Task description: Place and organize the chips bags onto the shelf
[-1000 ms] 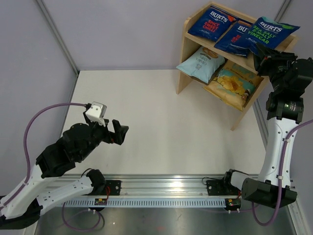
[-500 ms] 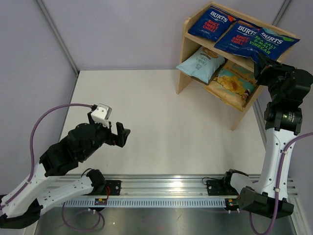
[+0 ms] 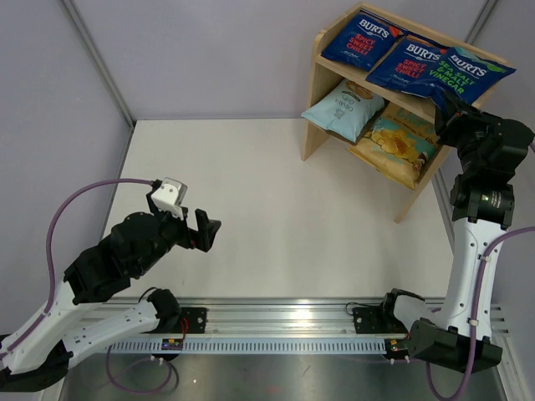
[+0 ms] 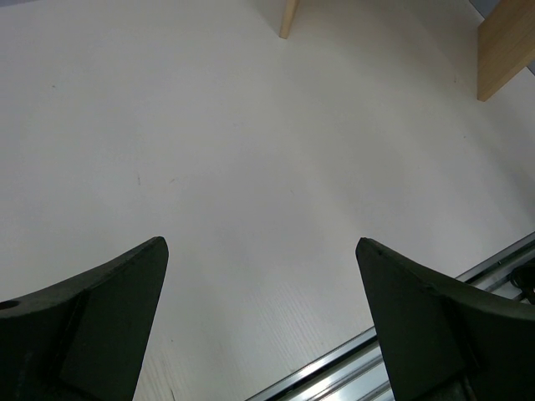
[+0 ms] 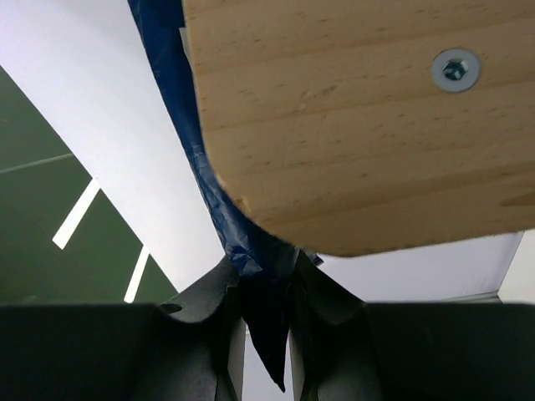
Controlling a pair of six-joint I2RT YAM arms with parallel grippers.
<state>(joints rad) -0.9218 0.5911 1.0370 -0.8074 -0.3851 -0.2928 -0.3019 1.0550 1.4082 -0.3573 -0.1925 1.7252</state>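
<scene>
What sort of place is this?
Likely a lab test cell: plain grey partition walls, a white table edged by an aluminium rail, one small wooden shelf of chips bags.

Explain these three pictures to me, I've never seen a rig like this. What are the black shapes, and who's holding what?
These are two robot arms bolted to a white table. One picture looks down from above and behind them. The other two come from a camera on each wrist, so the dark shapes at the bottom are that arm's own fingers. The left gripper hangs open over the table, holding nothing. The right gripper is shut on a corner of the green-lettered Burts bag, which lies on the top tier of the wooden shelf beside two red-lettered Burts bags. On the lower tier lie a pale-blue bag and a yellow-and-teal bag.
</scene>
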